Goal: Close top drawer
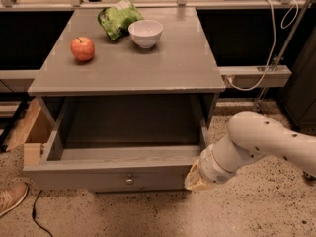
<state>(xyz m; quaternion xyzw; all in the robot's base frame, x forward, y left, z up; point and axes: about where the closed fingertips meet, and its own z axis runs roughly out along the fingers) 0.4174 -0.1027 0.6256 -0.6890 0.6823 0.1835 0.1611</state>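
Note:
The top drawer (pixel 113 177) is a grey wooden drawer pulled far out of the grey cabinet (pixel 128 68). Its wide flat front faces me with one small round metal knob (pixel 129 180). Its deep box looks empty. My gripper (pixel 196 179) is at the end of the white arm, low on the right. It sits against the right end of the drawer front, near the front corner.
On the cabinet top stand a red apple (pixel 82 48), a white bowl (pixel 145 32) and a green bag (pixel 117 17). A wooden box (pixel 30 132) lies left of the drawer. A shoe (pixel 11 197) is at the lower left. Cables hang at the right.

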